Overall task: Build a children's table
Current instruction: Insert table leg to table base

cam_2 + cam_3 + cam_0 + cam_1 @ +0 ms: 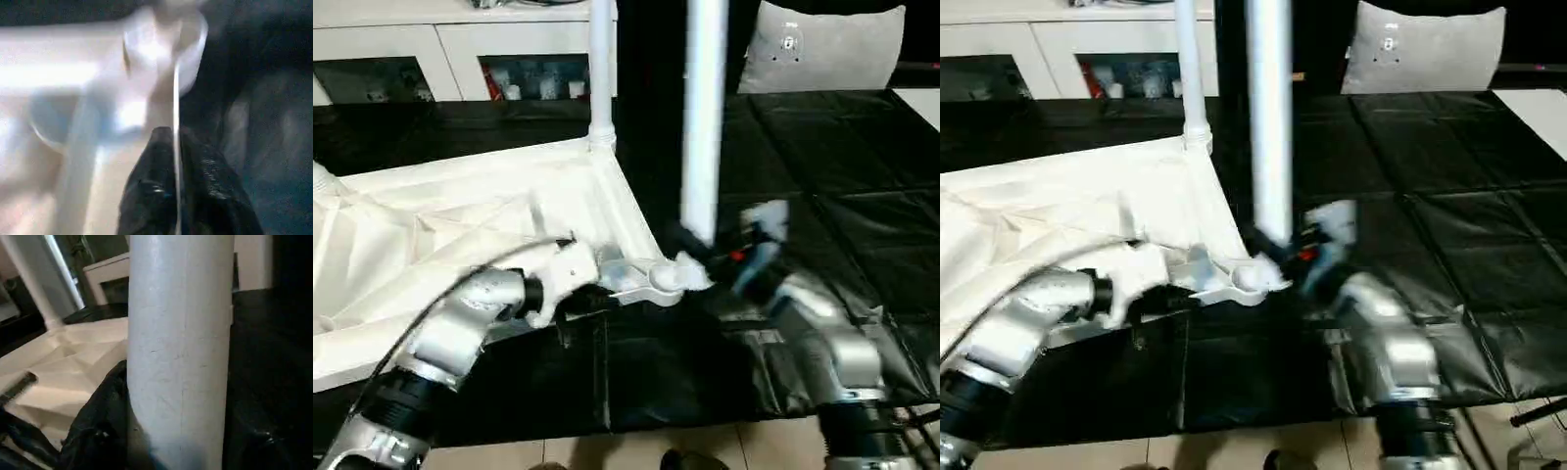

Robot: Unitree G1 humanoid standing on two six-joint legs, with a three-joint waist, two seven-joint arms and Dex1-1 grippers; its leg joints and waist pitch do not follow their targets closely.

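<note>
We see the right gripper (697,243) clamping an upright leg (705,117) by the corner socket (663,277), while the left gripper (175,161) pinches the tabletop (460,245) rim, jaws narrow.

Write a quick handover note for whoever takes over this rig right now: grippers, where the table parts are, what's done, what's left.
Left gripper: pinching the tabletop rim by the near corner socket.
Right gripper: shut on a leg, upright, its foot just above that socket.
Done: two legs stand in the far corner sockets.
Left: seat the held leg, then fit the last one.
</note>
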